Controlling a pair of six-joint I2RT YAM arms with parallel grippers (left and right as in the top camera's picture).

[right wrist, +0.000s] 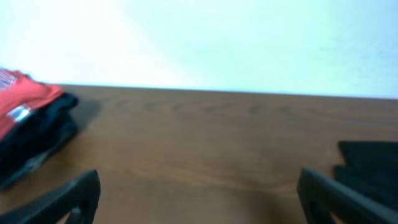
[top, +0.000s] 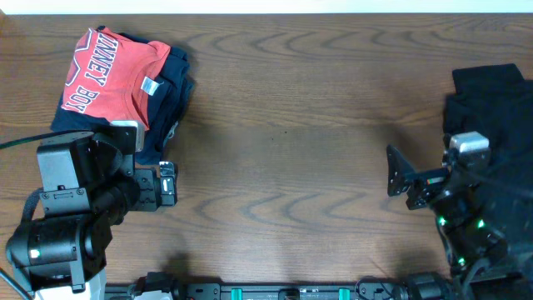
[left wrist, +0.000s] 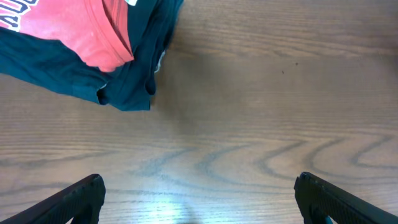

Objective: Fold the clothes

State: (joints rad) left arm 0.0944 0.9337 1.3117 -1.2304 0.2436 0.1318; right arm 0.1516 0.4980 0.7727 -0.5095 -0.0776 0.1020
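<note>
A folded coral-red T-shirt [top: 108, 75] with white lettering lies on top of a folded dark navy garment [top: 171, 92] at the far left of the table; both also show in the left wrist view, the T-shirt [left wrist: 81, 31] over the navy garment [left wrist: 124, 93], and in the right wrist view [right wrist: 18, 102]. A heap of black clothes [top: 495, 108] lies at the far right. My left gripper [top: 166, 183] is open and empty, just in front of the stack. My right gripper [top: 396, 179] is open and empty, left of the black heap.
The wooden table [top: 291, 150] runs between the two piles. The black arm bases stand at the front corners, and a rail runs along the front edge [top: 291, 292].
</note>
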